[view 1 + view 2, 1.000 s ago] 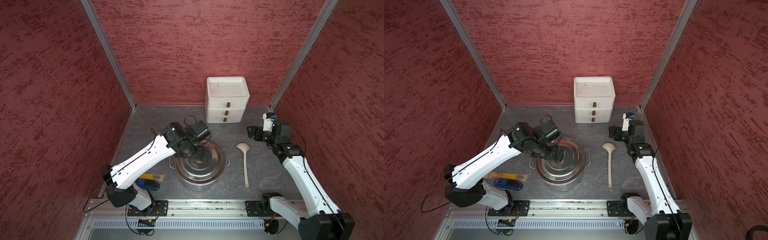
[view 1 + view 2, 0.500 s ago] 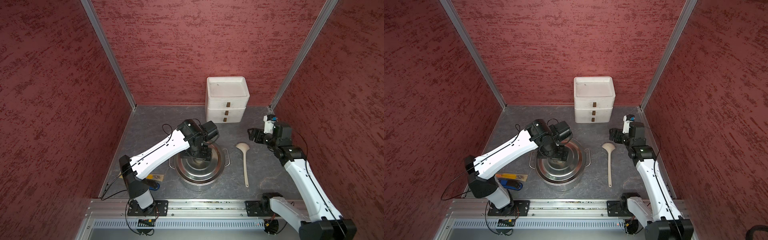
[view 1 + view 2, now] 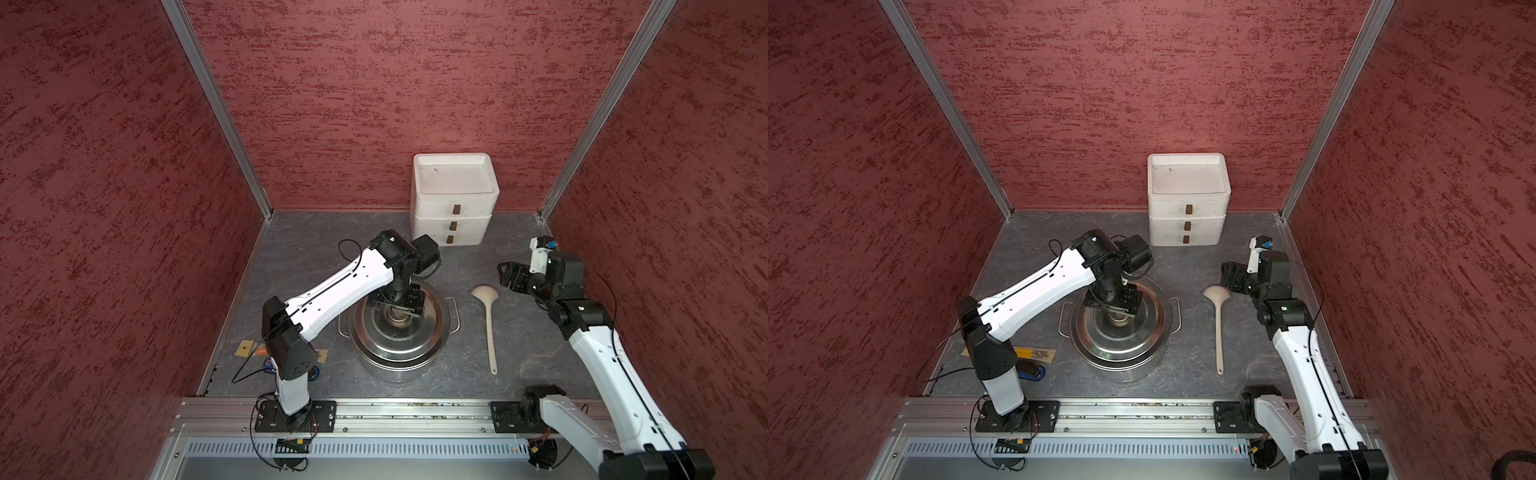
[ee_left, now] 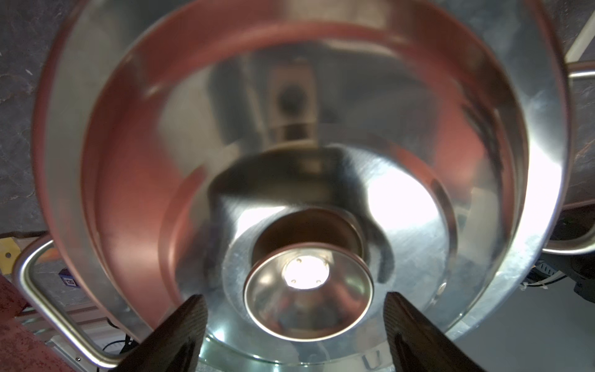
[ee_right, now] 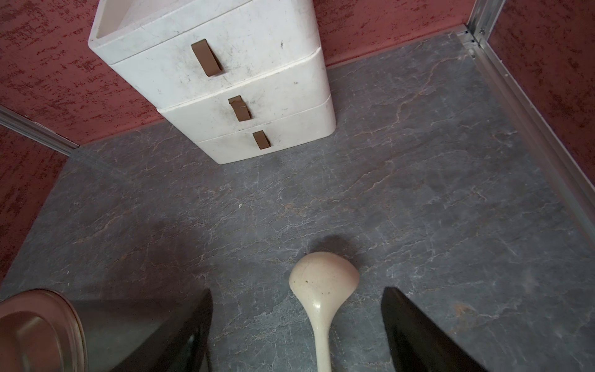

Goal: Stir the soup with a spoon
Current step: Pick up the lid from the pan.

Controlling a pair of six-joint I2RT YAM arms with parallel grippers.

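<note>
Spoon (image 3: 489, 328): flat on the desk between steel pot (image 3: 392, 371) and right edge, bowl toward the back edge, untouched.
Right gripper (image 5: 296, 309): fingers apart, empty, hovering by the spoon's bowl.
Left gripper (image 4: 294, 309): fingers apart either side of the lid knob (image 4: 307, 296), gaps showing; lid (image 3: 399, 345) on pot.
</note>
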